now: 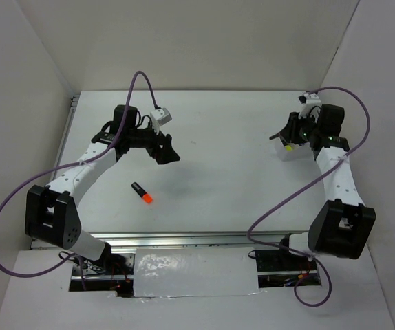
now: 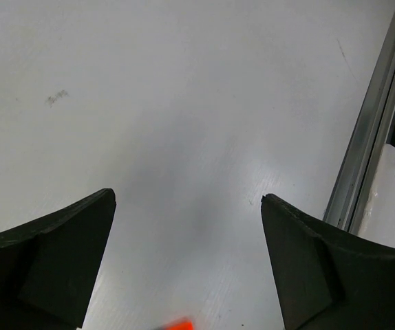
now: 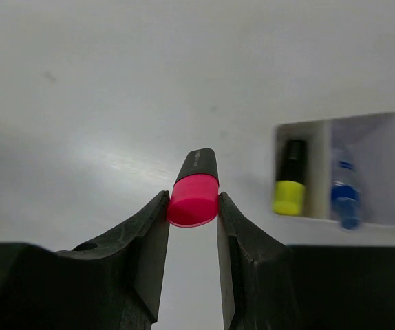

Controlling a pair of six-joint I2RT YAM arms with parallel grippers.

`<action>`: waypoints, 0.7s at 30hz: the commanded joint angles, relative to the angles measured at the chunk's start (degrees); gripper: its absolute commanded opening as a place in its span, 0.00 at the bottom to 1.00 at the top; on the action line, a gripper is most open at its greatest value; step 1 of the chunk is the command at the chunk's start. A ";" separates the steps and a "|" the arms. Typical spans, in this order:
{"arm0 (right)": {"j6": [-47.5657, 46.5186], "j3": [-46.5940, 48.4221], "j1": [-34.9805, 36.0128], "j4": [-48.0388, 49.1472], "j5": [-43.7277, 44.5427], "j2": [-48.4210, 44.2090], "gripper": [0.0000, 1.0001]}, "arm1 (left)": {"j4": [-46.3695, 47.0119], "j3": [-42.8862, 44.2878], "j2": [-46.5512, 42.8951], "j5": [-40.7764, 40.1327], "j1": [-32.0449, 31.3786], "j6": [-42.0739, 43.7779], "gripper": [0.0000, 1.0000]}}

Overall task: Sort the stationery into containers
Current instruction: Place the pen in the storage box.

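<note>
My right gripper (image 3: 193, 206) is shut on a black highlighter with a pink end (image 3: 194, 192), held above the table just left of the white divided box (image 3: 321, 206). The box holds a yellow-ended highlighter (image 3: 290, 185) and a blue-capped marker (image 3: 344, 192) in separate compartments. In the top view the right gripper (image 1: 285, 134) sits over the box (image 1: 294, 152) at the right. A black highlighter with an orange end (image 1: 142, 192) lies on the table, its orange tip at the left wrist view's bottom edge (image 2: 177, 324). My left gripper (image 2: 187, 199) is open and empty, above and behind it (image 1: 168, 152).
A metal rail (image 2: 369, 137) runs along the table's near edge. White walls enclose the table at the back and both sides. Purple cables loop over both arms.
</note>
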 commanded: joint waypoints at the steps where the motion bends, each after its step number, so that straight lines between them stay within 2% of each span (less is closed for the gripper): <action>1: -3.76 4.71 -3.45 1.78 10.78 3.15 0.00 | 1.79 1.23 -0.73 -0.09 0.30 -0.05 0.99; 5: -3.93 6.12 -4.86 6.09 16.07 6.40 0.00 | 1.97 1.23 -0.20 -0.35 0.39 -0.23 0.99; 10: -4.29 8.67 -4.86 6.71 19.24 10.62 0.00 | 1.44 0.97 -0.28 -1.40 0.74 0.29 0.99; 21: -4.46 8.32 -4.07 6.54 18.19 12.65 0.00 | 0.56 0.70 0.59 -1.41 2.50 0.47 0.99</action>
